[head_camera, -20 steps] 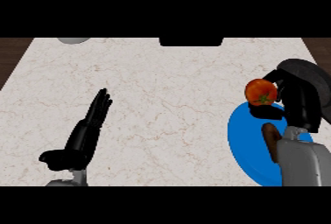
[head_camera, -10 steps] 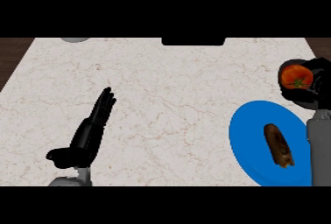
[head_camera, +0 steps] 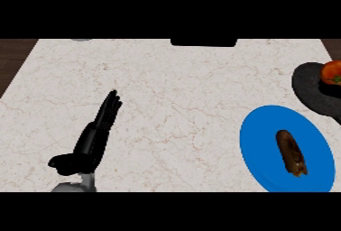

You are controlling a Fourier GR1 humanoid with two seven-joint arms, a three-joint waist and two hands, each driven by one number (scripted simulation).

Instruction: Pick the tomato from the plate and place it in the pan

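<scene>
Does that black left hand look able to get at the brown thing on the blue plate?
Probably yes: the open left hand has bare counter between it and the blue plate, and nothing covers the brown oblong item, though it lies far across.

One tomato (head_camera: 332, 72); one pan (head_camera: 314, 90); one blue plate (head_camera: 260, 140); one brown item (head_camera: 291, 152), perhaps a sausage; one robot hand (head_camera: 93, 135).

A pale, marble-veined desk (head_camera: 180, 90) fills the view. Dark wooden floor (head_camera: 13, 58) shows past its left edge, and a black block (head_camera: 203, 42) sits at its far edge.
</scene>
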